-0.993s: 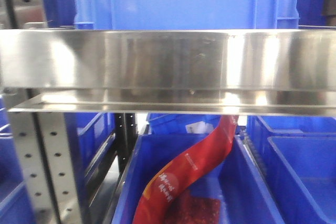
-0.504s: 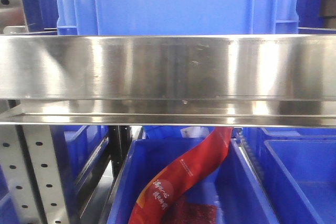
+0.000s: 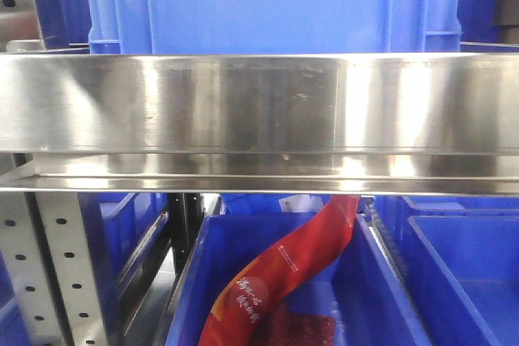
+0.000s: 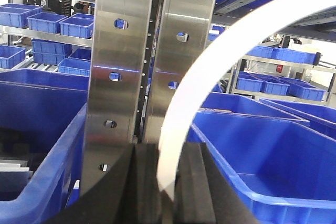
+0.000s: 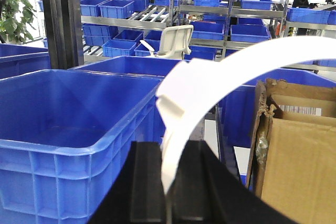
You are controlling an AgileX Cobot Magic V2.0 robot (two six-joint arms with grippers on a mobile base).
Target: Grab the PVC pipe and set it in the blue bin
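PVC pipe [image 4: 174, 140], white and curved, arcs up from both clamps, one end pinched in the left gripper [image 4: 167, 192], the other in the right gripper [image 5: 167, 182], each closed narrow on it. Out front a wide steel shelf beam [image 3: 259, 103] spans the whole view, leaving only a low gap above a crate [image 3: 190, 281] holding a red bag [image 3: 284, 273]. Beside the right arm an open blue bin [image 5: 68, 182] stands with its rim just beside the pipe [image 5: 220, 77]; a torn cardboard box [image 5: 299, 156] crowds the other side. Two steel uprights [image 4: 121, 77] stand close ahead of the left clamp.
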